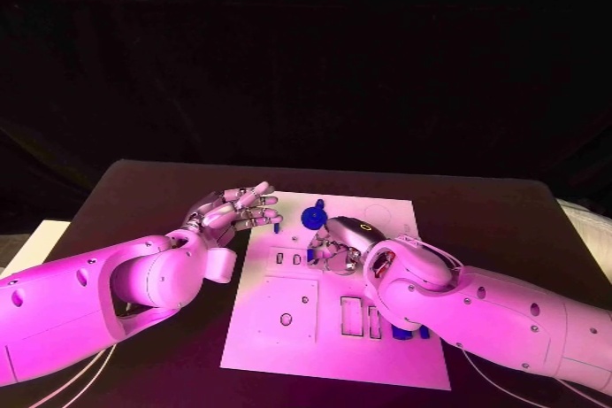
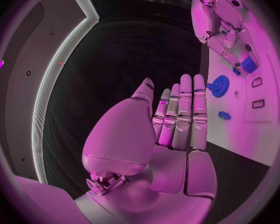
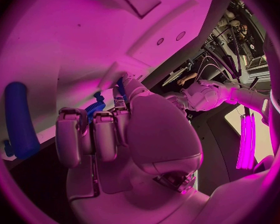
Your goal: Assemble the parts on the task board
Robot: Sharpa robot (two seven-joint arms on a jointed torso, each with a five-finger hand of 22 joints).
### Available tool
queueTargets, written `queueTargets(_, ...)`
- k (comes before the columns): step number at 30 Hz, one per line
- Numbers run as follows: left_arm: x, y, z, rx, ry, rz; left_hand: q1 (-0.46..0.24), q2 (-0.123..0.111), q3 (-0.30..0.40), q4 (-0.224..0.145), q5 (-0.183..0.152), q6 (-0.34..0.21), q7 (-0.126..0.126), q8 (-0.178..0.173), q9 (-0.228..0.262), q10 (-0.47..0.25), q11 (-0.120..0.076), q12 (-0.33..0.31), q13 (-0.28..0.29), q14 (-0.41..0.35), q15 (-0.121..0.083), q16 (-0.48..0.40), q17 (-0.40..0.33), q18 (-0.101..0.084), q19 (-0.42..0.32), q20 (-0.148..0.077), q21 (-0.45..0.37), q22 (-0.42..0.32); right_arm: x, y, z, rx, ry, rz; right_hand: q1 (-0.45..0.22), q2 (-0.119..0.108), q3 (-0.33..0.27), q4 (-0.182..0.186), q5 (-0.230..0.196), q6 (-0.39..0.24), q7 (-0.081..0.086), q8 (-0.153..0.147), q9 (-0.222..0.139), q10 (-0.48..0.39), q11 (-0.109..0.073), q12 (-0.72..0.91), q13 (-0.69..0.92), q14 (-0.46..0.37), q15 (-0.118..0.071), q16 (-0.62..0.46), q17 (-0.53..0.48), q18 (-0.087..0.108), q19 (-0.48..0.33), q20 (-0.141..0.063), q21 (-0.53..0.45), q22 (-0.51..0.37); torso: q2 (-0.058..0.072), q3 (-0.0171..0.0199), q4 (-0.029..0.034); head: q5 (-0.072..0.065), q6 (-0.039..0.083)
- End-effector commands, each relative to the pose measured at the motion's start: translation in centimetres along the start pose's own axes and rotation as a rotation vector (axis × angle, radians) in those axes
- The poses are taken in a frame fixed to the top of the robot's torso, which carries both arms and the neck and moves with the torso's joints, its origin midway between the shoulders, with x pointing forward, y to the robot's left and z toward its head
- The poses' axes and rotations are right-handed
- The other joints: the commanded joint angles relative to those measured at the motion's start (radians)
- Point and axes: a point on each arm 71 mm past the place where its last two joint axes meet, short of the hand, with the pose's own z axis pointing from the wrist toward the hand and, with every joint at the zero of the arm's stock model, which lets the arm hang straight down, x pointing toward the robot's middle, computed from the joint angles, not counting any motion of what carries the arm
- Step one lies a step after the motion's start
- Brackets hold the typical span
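Black cloth hangs behind the dark tabletop (image 1: 153, 182), and the white task board (image 1: 287, 337) lies in its middle, its near right part hidden under the right arm.

From the head view the right robot hand (image 1: 342, 240) sits over the board's far middle with its fingers curled down. What they close on is hard to make out there — a bit of blue shows at the fingertips. The right wrist view is closer: the fingers are bent above the board with a small blue part (image 3: 96, 107) just at their tips, but whether it is truly pinched or only touched I cannot tell. That view also shows a blue cylinder-shaped part (image 3: 18, 119) lying beside the hand.

The left robot hand (image 1: 236, 211) hovers at the board's far left edge. The left wrist view shows it plainly flat, fingers (image 2: 185, 112) straight and together, holding nothing.

A blue gear (image 1: 312, 217) stands on the board between the two hands; the left wrist view shows its teeth, and a small blue piece (image 2: 224, 115) near it. Some blue parts (image 1: 410, 333) peek out under the right forearm, mostly covered.
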Motion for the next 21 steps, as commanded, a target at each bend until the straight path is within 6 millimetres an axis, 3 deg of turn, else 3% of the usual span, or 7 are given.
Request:
queueTargets(1,0.34,-0.14,0.06,0.015,0.026,-0.005,0.005,0.005,0.0,-0.006,0.003,-0.001,0.001,-0.005,-0.001,-0.004,-0.001,-0.005,-0.001,-0.006,0.002,0.004,0.001,0.011,0.002,0.005,-0.006,-0.001,0.62,0.01,-0.03,0.009,0.027,-0.037,0.0,0.007,0.005,-0.001,-0.001,0.028,-0.021,0.005,0.005,0.025,-0.008,-0.005,0.025,0.075,-0.009,-0.007,0.122,0.003,-0.009,0.002,-0.005,0.06,0.0,0.0006,-0.0012,0.003,-0.005)
queueTargets(21,0.6,-0.03,0.1,0.008,0.031,-0.006,0.006,0.005,0.0,-0.006,0.003,-0.001,0.001,-0.005,-0.001,-0.004,-0.001,-0.005,-0.001,-0.006,0.002,0.004,0.001,0.012,0.002,0.005,-0.006,-0.001,1.4,0.27,-0.1,0.006,0.051,-0.034,-0.008,-0.004,0.006,-0.004,0.004,0.024,-0.02,0.001,0.004,0.024,-0.007,-0.008,0.024,0.075,-0.009,-0.008,0.12,0.003,-0.009,0.002,-0.006,0.06,-0.001,-0.0012,0.0003,0.006,-0.012)
